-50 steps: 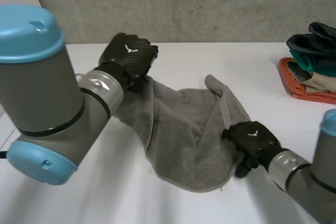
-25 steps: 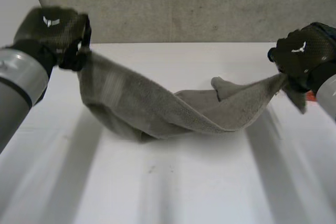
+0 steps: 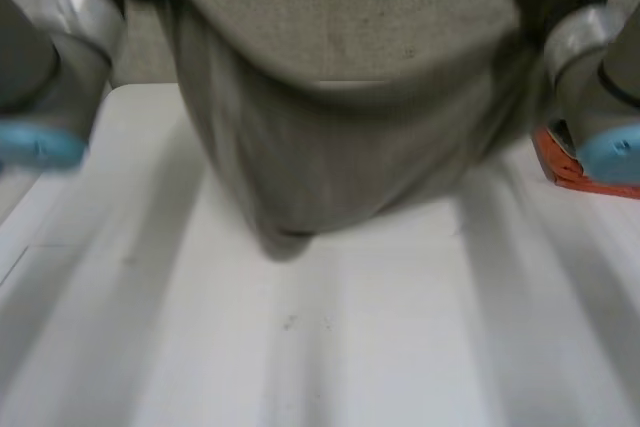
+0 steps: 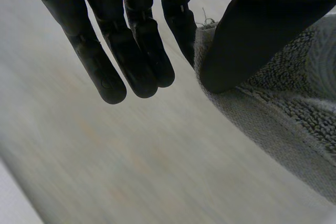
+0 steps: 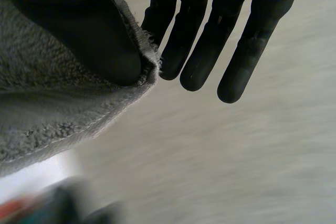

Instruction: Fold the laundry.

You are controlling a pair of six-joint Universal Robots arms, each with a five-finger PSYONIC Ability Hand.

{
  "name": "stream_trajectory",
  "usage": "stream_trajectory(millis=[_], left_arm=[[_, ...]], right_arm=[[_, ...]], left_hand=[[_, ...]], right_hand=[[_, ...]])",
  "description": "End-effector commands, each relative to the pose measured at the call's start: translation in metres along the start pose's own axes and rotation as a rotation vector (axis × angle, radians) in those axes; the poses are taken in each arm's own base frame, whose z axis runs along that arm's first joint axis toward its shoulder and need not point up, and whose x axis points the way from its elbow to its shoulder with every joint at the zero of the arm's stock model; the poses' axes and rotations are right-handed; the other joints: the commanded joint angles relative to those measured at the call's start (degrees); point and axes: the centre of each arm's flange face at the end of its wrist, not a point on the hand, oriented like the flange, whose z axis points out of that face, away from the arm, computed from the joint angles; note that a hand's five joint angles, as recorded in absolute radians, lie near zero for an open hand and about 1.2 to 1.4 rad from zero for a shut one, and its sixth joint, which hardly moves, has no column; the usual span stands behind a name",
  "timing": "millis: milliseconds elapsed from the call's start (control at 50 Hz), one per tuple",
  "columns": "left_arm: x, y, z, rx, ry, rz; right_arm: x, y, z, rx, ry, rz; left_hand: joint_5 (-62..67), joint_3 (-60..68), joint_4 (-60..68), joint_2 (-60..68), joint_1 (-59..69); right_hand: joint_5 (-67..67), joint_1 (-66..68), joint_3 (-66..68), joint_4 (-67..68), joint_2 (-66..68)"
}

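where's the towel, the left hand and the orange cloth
towel [image 3: 340,157]: head view, its hanging middle
left hand [image 4: 137,35]: left wrist view, a finger
orange cloth [image 3: 562,169]: head view, its near edge

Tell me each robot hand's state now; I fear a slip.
Left robot hand: pinching the grey towel at a corner.
Right robot hand: pinching the grey towel's other corner.

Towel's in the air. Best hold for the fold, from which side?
The two top corners, each from its outer side. The towel hangs as a sheet, middle sagging toward the table, so the hemmed corners are the thin free parts; the left hand and right hand pinch there, thumb against fingers.
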Motion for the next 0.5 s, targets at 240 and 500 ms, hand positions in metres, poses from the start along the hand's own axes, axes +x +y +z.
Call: stream_trajectory(millis=[240,500], left_arm=[[-0.004,0.044,-0.04,-0.099,-0.032,-0.037],[0.037,0.125,-0.118,-0.334,0.093,-0.098]], right_arm=[[-0.047,0.015,-0.046,0.069,-0.242,0.035],[-0.133,0.091,-0.115,-0.288,-0.658,0.341]], left_hand=[[13.6,11.6,11.2,11.4,15.2],[13.6,11.6,11.2,11.4,15.2]], right_hand=[[13.9,14.8,11.5,11.3,12.3],[13.9,14.8,11.5,11.3,12.3]])
